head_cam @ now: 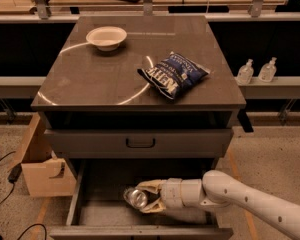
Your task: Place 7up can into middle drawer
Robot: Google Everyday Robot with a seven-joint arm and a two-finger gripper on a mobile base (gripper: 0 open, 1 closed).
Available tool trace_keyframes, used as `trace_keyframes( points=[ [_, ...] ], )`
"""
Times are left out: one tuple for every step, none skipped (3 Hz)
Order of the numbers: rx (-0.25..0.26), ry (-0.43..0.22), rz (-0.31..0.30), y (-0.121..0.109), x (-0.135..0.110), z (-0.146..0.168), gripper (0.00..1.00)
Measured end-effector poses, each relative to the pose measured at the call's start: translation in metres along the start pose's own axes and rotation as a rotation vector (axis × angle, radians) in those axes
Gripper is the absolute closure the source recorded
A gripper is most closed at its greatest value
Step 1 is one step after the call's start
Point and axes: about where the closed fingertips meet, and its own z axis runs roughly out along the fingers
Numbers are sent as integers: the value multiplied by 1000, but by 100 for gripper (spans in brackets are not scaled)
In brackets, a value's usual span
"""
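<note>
a dark grey cabinet fills the middle of the camera view, its flat glossy top tilted toward the lens. the robot's white arm comes in from the lower right corner and lies nearly level, reaching leftward under the cabinet's front.

at the bottom of the stack the middle drawer is pulled out, with its grey floor and left side rail showing and its front edge along the bottom of the frame. directly above it the upper drawer sits pushed in. its front face and black loop handle hang over the back part of the open drawer, just above the arm's wrist.

a brown cardboard box stands on the floor against the cabinet's left side, just beside the open drawer's left rail. on the cabinet top a dark blue crisp bag lies right of centre, near the front edge. a cream bowl sits at the back left, well apart from the bag.

the gripper is inside the middle drawer, toward its middle. its cream fingers are opening above and below the 7up can and releasing it. the can lies on its side with a shiny round end facing forward and left. whether it touches the drawer floor cannot be told.

two small clear bottles stand on a ledge right of the cabinet. a black cable trails over the floor at far left.
</note>
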Motion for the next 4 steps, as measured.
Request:
trace_keyframes(
  points=[
    [-9,14,9,1,11,6,35],
    [-9,47,24,2,16,7,12],
    [-2,95,35,2,19,-1,0],
    [19,157,36,-3,20,-22,12]
  ],
)
